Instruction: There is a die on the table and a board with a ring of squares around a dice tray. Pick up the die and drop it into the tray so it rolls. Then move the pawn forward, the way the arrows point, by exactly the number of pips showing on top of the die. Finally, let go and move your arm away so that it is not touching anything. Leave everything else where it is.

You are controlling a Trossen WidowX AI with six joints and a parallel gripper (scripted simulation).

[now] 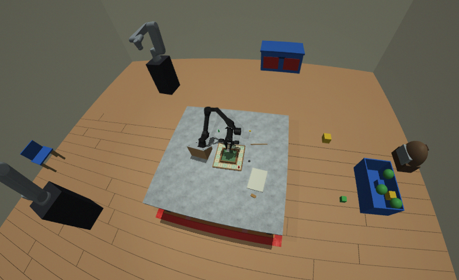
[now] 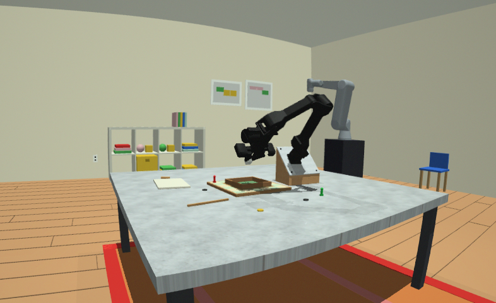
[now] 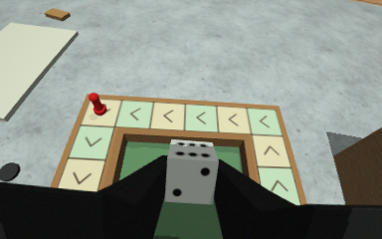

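Note:
My gripper (image 3: 190, 164) (image 2: 248, 161) is shut on the white die (image 3: 190, 174) (image 2: 248, 161) and holds it well above the tray, tilted. In the wrist view the die shows a two-pip face and a six-pip face. The dice tray (image 3: 114, 159) (image 2: 243, 185), brown-walled with a green floor, sits in the middle of the board (image 3: 183, 102) (image 2: 220, 189). The board's ring has cream and green squares with arrows. The red pawn (image 3: 97, 104) (image 2: 214, 178) (image 1: 238, 167) stands upright on a cream corner square. In the top view the arm hides part of the tray.
A green pawn (image 2: 321, 191) (image 1: 218, 130) stands off the board. A cream sheet (image 1: 257, 179) (image 2: 171, 183), dark discs (image 2: 204, 189) (image 2: 305, 199), a yellow disc (image 2: 260, 210), a thin stick (image 2: 207, 202) and a small brown block (image 3: 57, 14) lie around. My arm's wedge-shaped base (image 2: 296, 179) is beside the board.

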